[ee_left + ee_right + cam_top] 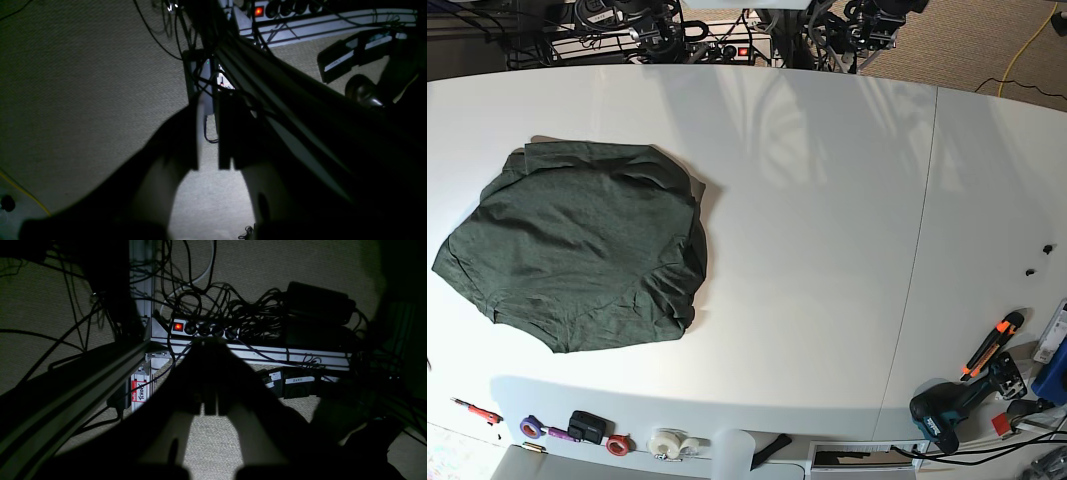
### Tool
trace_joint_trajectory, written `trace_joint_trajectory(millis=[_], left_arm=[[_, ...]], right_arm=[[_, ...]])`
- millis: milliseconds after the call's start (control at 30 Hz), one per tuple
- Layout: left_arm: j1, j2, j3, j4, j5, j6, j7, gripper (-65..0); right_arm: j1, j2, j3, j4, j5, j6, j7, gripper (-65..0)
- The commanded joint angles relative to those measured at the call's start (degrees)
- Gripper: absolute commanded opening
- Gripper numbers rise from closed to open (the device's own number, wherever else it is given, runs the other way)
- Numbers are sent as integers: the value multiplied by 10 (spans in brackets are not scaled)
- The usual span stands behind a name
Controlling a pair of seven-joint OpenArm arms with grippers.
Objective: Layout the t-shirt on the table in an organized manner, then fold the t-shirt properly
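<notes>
White tabletop fills the base view: the table (827, 200) is broad and smooth, with a thin seam running across its right part. The t-shirt (577, 255) lies on the left part of it, well apart from the seam. The dark green garment is bunched into a rough oval; its right side is doubled over itself, and no sleeve lies clearly spread.

Neither arm reaches over the tabletop. Both wrist cameras look down past the table at carpet, aluminium framing and a power strip (200, 328) with a lit red switch, amid tangled cables.

- The left gripper (208, 133) holds nothing; its fingers stand a narrow gap apart.
- The right gripper (210, 403) holds nothing; its fingers are closed together.

The layout step appears not yet begun. To perform it well:

1. Bring both arms over the garment from the far edge.
2. Open each gripper before descending.
3. Pinch one layer only at the hem or shoulder corners; the doubled right side is likely to offer two layers.
4. Draw the corners apart, low over the surface, until the cloth lies flat.

Hand tools (987, 350) and tape rolls (667, 443) sit along the near edge; spread the garment away from them.
</notes>
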Motion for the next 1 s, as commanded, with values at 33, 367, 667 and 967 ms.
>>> trace_joint_trajectory(millis=[33,367,667,967], left_arm=[[0,0,0,4,0,-4,-5,-559],[30,-6,0,32,-7,-4,5,-559],[243,-71,-1,346,-24,-35,7,-559],[499,-234,-12,843,-77,-35,146,-559]], right_arm=[[3,3,1,4,3,-2,4,-650],[-29,7,1,14,3,-2,7,-650],[-209,68,1,241,3,-2,11,-650],[-505,195,2,637,3,-45,10,-650]])
